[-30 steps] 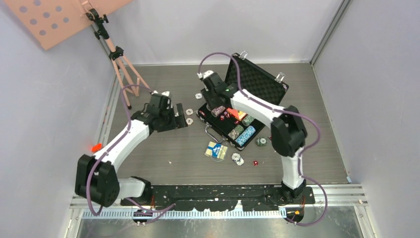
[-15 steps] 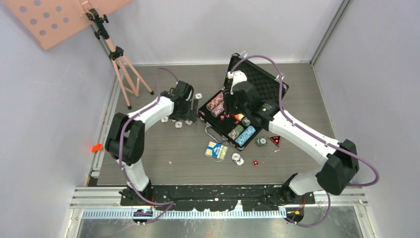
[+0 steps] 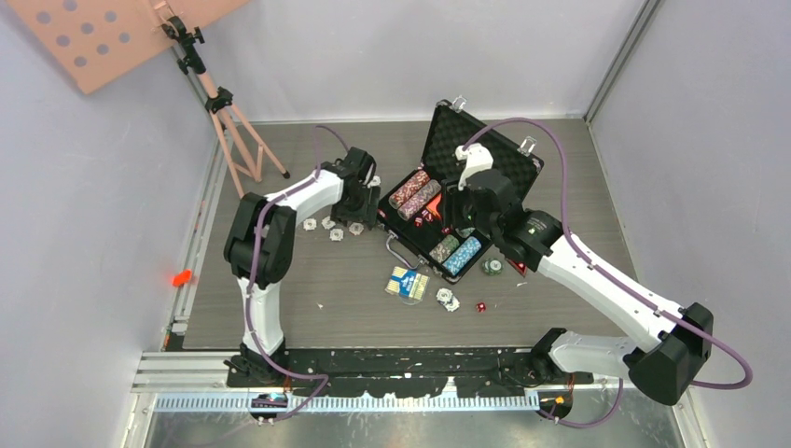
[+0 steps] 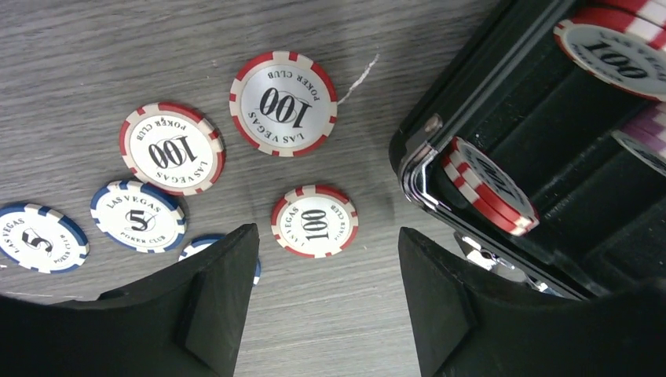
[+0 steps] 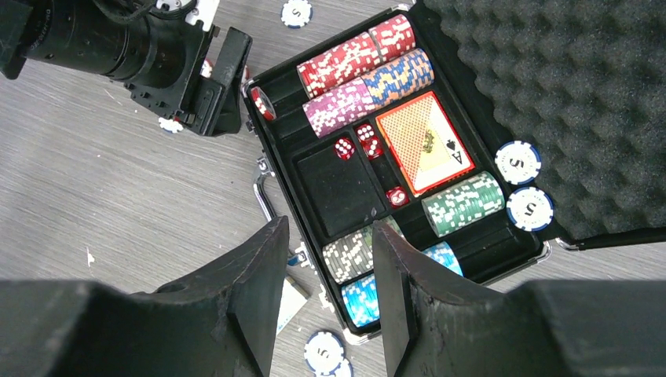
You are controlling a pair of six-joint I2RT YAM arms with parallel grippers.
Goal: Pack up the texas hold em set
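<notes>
The black briefcase lies open, with rows of chips, a red card deck and red dice in its tray. Two blue chips lie on the lid foam. My left gripper is open and empty, low over the table at the case's left corner. Red 100 chips and blue 5 chips lie just ahead of it. My right gripper is open and empty high above the tray. The blue deck lies in front of the case.
Loose chips, a red die and a green chip lie on the table in front of the case. The pink tripod stands at the back left. Walls close in on both sides.
My left arm has swung right, bringing its gripper to the case's left corner. My right arm has swung right and its gripper has risen and moved right across the tray.
</notes>
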